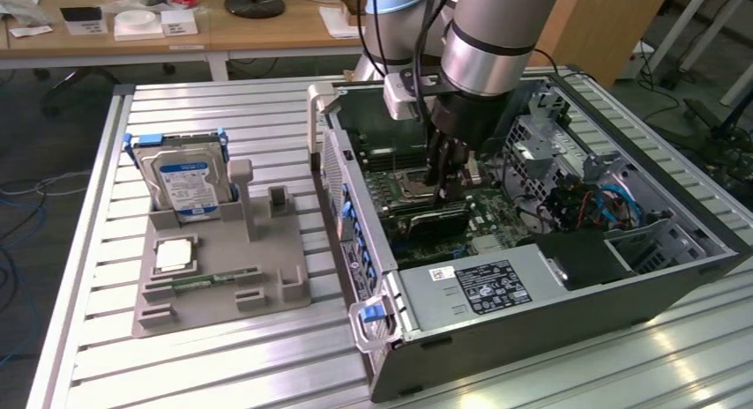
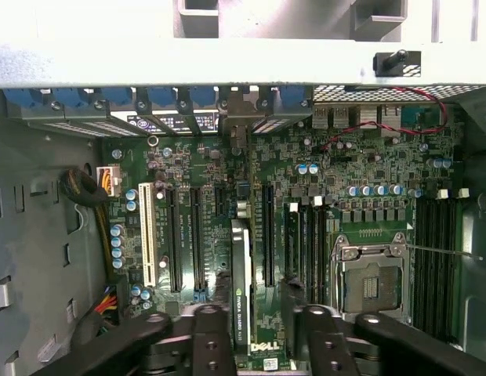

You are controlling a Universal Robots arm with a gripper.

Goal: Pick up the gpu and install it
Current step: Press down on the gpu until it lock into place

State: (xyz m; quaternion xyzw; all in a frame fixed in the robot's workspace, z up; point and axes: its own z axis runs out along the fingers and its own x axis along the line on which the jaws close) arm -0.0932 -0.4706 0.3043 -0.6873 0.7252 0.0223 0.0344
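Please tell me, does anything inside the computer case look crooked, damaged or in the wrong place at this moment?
Nothing stands out. The gpu stands on edge in a motherboard slot, parallel to the neighbouring slots, with the end effector just above it. The computer case lies open on its side, and no loose or broken parts are visible.

1. Bright, even room light falls on the slatted metal table (image 1: 235,100), which throws pale glare near the computer case (image 1: 659,290).
2. Inside the case, beneath the gripper (image 1: 445,182), the motherboard (image 2: 345,157) sits in dim shadow.
3. The case wall (image 2: 251,70) beyond the jaws is washed out, nearly white.
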